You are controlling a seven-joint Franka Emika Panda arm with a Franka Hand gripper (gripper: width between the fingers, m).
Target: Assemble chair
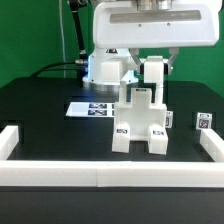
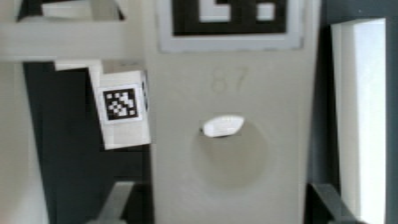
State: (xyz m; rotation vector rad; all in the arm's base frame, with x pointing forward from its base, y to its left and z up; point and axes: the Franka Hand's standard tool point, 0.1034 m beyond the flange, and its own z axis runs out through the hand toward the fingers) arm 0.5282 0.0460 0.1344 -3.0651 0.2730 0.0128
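The partly built white chair [image 1: 139, 128] stands on the black table near the front rail, with fiducial tags on its front faces. My gripper [image 1: 152, 62] is directly above it, shut on a chunky white chair piece [image 1: 152, 76] that hangs just over the assembly's upright part. In the wrist view the held white piece [image 2: 222, 130] fills the space between my two fingers [image 2: 121, 198], and a small round peg or hole shows on its face. A tagged part of the chair [image 2: 119, 105] lies below it. Whether the held piece touches the assembly cannot be told.
The marker board [image 1: 93, 108] lies flat behind the chair on the exterior view's left. A small white tagged part [image 1: 203, 121] sits at the exterior view's right. A white rail [image 1: 100, 175] borders the table front and sides. The robot base [image 1: 103, 66] stands behind.
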